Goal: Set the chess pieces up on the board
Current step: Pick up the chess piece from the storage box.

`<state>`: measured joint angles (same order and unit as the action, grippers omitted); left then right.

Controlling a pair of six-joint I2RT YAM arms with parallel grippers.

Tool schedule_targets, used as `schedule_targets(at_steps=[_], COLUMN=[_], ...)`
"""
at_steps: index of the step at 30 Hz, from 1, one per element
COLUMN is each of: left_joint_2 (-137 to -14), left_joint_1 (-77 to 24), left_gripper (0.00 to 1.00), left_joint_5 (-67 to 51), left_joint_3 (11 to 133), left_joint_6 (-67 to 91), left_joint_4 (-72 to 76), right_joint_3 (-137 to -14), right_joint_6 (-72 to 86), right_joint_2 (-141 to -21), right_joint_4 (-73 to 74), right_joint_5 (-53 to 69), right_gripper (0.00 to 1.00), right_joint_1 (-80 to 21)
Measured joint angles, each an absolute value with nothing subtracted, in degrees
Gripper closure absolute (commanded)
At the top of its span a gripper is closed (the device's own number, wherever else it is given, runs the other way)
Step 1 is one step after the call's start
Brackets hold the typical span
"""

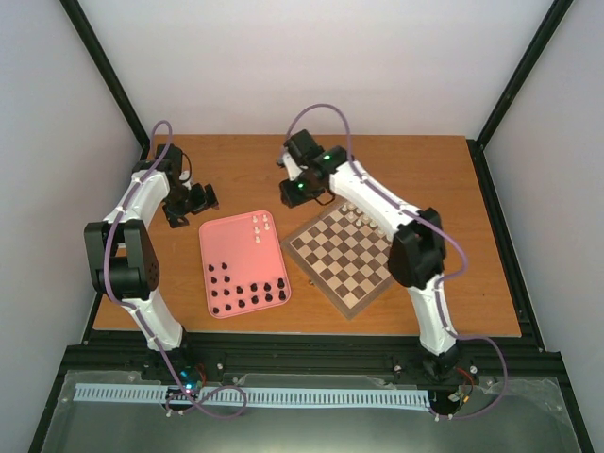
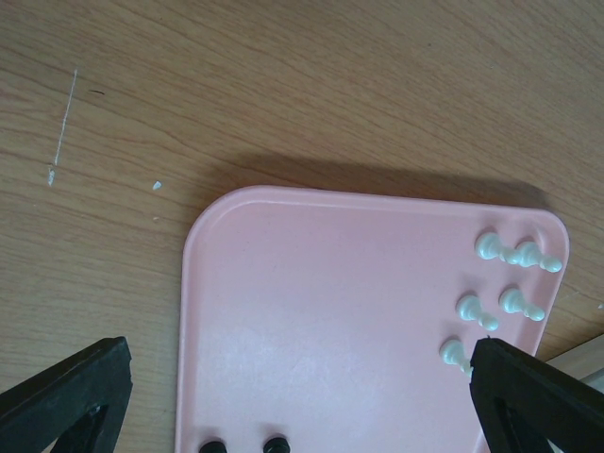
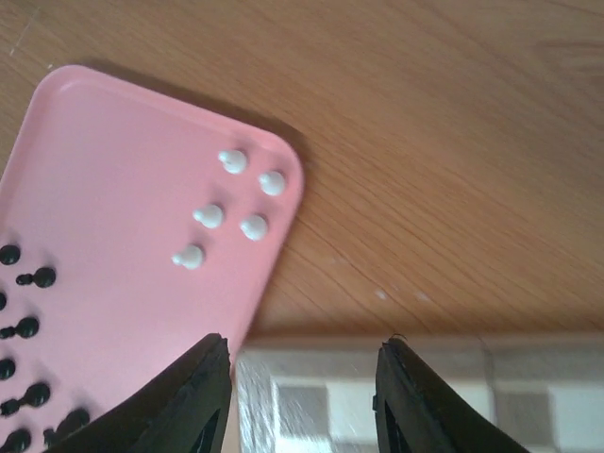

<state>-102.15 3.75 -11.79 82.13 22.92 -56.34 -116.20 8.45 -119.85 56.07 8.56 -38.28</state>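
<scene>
The board (image 1: 344,257) lies right of centre, turned like a diamond, with several cream-white chess pieces (image 1: 359,216) along its far edge. More white pieces (image 1: 261,225) stand in the far right corner of a pink tray (image 1: 236,247), and several black pieces (image 1: 247,293) fill its near part. My right gripper (image 1: 300,191) hovers part open over bare table beyond the board's left corner, its fingers (image 3: 203,396) holding nothing. The white tray pieces (image 3: 231,203) lie just ahead of it. My left gripper (image 2: 300,396) stands wide open over bare table just off the tray's far left corner. White pieces (image 2: 491,247) sit well to its right.
The wooden table (image 1: 425,179) is bordered by a black frame and pale walls. Two black pieces (image 2: 275,444) show at the lower edge of the left wrist view. The right arm's elbow (image 1: 415,247) hangs over the board's right side.
</scene>
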Motion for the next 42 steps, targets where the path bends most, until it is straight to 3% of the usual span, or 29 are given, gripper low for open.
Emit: schedule_targets(at_steps=[5, 10, 35, 42], left_joint_2=[-102.0, -101.8, -100.7, -100.7], left_joint_1=[3.7, 3.5, 2.8, 2.8], left_gripper=[0.00, 0.00, 0.00, 0.00], left_joint_5=[-11.8, -11.9, -12.1, -12.1], left_joint_3=[81.7, 81.2, 80.6, 80.2], left_joint_6=[22.9, 22.9, 22.9, 22.9], left_joint_4=[-56.1, -56.1, -55.9, -55.8], right_joint_3=[-125.8, -127.9, -134.4, -134.6], right_joint_6=[6.7, 6.2, 5.0, 5.2], right_joint_2=[-131.9, -137.1, -146.2, -146.7], right_joint_4=[56.0, 56.0, 55.4, 55.0], right_joint_5=[10.7, 12.9, 11.0, 11.2], right_gripper=[0.59, 0.60, 0.60, 0.69], right_joint_1=[-42.4, -45.5, -44.6, -43.2])
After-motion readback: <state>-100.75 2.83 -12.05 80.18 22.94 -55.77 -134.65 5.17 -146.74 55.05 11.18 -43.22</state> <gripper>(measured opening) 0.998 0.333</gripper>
